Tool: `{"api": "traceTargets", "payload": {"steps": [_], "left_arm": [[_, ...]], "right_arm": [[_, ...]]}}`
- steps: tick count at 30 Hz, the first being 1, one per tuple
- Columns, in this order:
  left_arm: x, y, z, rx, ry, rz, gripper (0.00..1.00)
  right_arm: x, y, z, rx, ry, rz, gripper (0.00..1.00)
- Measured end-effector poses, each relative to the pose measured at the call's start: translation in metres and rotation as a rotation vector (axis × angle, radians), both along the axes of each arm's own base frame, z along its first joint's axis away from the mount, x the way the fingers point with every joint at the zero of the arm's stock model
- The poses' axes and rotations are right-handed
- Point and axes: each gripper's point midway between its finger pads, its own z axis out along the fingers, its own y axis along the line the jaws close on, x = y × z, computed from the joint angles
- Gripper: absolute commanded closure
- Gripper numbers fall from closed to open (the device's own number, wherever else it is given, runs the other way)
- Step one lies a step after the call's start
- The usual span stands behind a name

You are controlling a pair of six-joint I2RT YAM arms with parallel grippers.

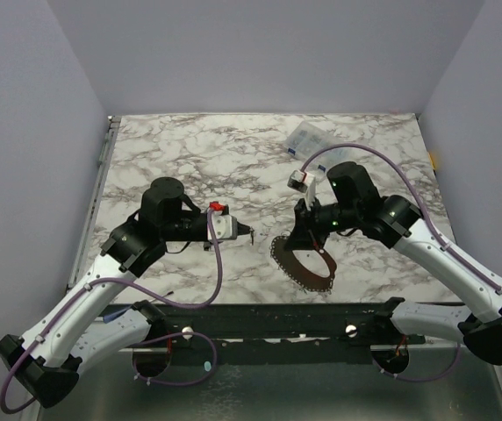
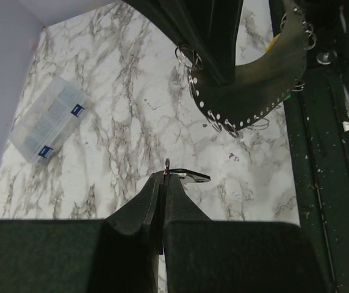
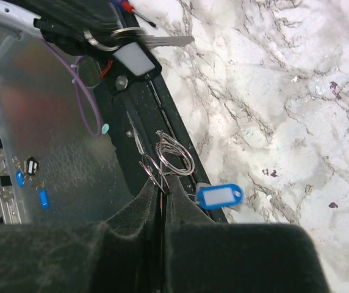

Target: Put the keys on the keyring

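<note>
Left wrist view has my left gripper (image 2: 164, 178) pressed shut on a small key (image 2: 190, 177), with the keyring (image 2: 254, 101) hanging just ahead over the table's near edge. The right gripper (image 3: 162, 186) is pinched on its flat brown band, beside the wire loops (image 3: 174, 157). I'd hold the ring steady and ease the key's head toward a loop's open end. The right wrist view shows a blue tag (image 3: 219, 196) beside those loops, which the left wrist view does not.
</note>
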Motion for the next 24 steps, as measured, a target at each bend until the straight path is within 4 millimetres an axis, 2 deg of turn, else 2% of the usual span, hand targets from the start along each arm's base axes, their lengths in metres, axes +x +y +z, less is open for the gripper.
{"api": "traceTargets", "payload": {"steps": [3, 9, 12, 17, 24], "left_arm": [[-0.008, -0.001, 0.008, -0.021, 0.043, -0.016, 1.00], [-0.018, 0.002, 0.011, -0.028, 0.074, -0.024, 1.00], [-0.022, 0.001, 0.010, -0.026, 0.075, -0.035, 1.00], [-0.028, -0.004, 0.004, -0.005, 0.086, -0.068, 1.00], [-0.029, -0.014, -0.016, 0.072, 0.072, -0.089, 1.00]], "right_arm": [[0.003, 0.003, -0.008, -0.020, 0.024, 0.000, 0.99], [0.007, 0.010, -0.030, -0.073, 0.132, -0.013, 0.99], [0.004, 0.014, -0.032, -0.070, 0.180, -0.012, 0.99], [-0.004, 0.021, -0.026, -0.030, 0.242, 0.019, 0.99], [-0.011, 0.025, -0.042, -0.063, 0.354, 0.051, 0.99]]}}
